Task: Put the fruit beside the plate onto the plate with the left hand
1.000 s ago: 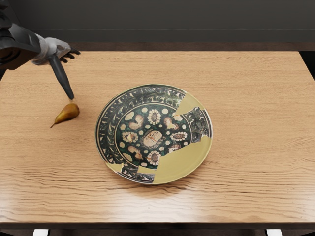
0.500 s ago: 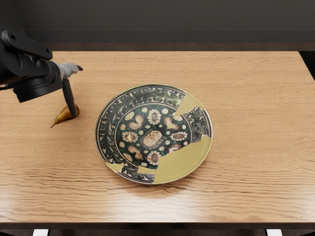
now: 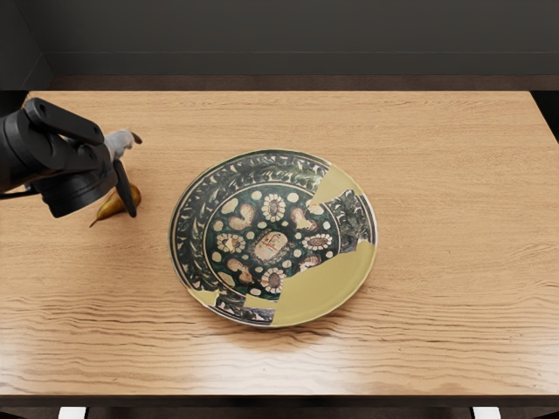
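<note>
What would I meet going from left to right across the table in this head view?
The robot's left arm → pear → patterned plate → bare wooden table. The hand at the arm's end overlaps the pear, so it gets no place of its own in the order.

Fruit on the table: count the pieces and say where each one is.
1. A pear lies on the table just left of the plate, partly hidden behind the left hand. None shows on the plate.

Left arm (image 3: 48,157): forearm housed in a bulky matt-black cylinder; a flat black bracket is mounted along its top; left hand (image 3: 122,166) is finished in pale grey and black.
</note>
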Action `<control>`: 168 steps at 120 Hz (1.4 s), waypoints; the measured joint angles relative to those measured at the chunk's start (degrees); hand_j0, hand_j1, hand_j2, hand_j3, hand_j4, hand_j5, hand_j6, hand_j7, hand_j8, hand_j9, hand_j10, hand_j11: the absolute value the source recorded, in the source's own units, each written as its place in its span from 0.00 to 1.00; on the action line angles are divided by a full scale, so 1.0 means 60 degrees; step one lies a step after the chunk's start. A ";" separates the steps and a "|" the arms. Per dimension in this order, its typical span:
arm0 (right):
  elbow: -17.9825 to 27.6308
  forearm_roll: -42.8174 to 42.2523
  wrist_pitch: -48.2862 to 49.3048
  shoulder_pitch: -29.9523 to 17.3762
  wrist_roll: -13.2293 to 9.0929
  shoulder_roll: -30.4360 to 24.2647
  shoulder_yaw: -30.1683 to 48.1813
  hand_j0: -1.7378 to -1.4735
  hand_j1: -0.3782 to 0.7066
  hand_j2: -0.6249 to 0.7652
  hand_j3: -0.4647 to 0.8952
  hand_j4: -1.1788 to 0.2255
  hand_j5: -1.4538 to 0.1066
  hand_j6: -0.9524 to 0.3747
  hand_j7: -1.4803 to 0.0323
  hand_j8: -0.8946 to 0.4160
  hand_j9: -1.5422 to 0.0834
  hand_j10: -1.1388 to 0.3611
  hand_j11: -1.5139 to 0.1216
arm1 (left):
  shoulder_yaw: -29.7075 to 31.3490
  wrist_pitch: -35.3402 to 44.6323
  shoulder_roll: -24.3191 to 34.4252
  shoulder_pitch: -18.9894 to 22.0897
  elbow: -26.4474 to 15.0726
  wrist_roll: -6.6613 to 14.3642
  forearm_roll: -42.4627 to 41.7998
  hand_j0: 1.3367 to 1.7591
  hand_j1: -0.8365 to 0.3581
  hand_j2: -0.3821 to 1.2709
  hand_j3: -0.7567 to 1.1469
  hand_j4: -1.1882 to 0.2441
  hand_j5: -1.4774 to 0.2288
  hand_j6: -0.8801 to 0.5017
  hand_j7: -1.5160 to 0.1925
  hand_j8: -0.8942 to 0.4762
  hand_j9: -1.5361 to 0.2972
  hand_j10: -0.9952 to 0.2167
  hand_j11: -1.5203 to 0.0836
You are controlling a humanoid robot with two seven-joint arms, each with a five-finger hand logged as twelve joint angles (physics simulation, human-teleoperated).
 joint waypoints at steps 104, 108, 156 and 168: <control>0.0000 0.0000 0.0000 0.0000 0.0000 0.0000 0.0000 0.30 0.04 0.45 0.34 0.83 0.92 0.71 0.97 0.67 0.94 0.75 0.92 | -0.0376 0.0076 0.0164 0.0926 0.0696 -0.0055 -0.0435 0.76 0.71 0.26 0.40 0.64 0.65 0.44 0.68 0.45 0.64 0.59 0.72; 0.0000 0.0000 0.0000 0.0000 0.0000 0.0000 0.0000 0.30 0.04 0.45 0.34 0.83 0.92 0.71 0.97 0.67 0.94 0.75 0.92 | -0.0375 0.0077 0.0168 0.0941 0.0703 -0.0055 -0.0439 0.76 0.71 0.27 0.40 0.63 0.65 0.43 0.67 0.45 0.64 0.59 0.72; 0.0000 0.0000 0.0000 0.0000 0.0000 0.0000 -0.0001 0.30 0.04 0.45 0.34 0.83 0.92 0.71 0.97 0.67 0.94 0.75 0.92 | -0.0373 0.0074 0.0149 0.1119 0.0920 -0.0048 -0.0485 0.76 0.66 0.27 0.40 0.60 0.62 0.40 0.64 0.41 0.61 0.55 0.68; 0.0000 0.0000 0.0000 0.0000 0.0000 0.0000 -0.0003 0.30 0.04 0.45 0.34 0.83 0.92 0.71 0.97 0.67 0.94 0.75 0.92 | -0.0370 0.0077 0.0122 0.1119 0.0925 -0.0043 -0.0486 0.76 0.64 0.27 0.40 0.58 0.60 0.38 0.62 0.40 0.59 0.53 0.66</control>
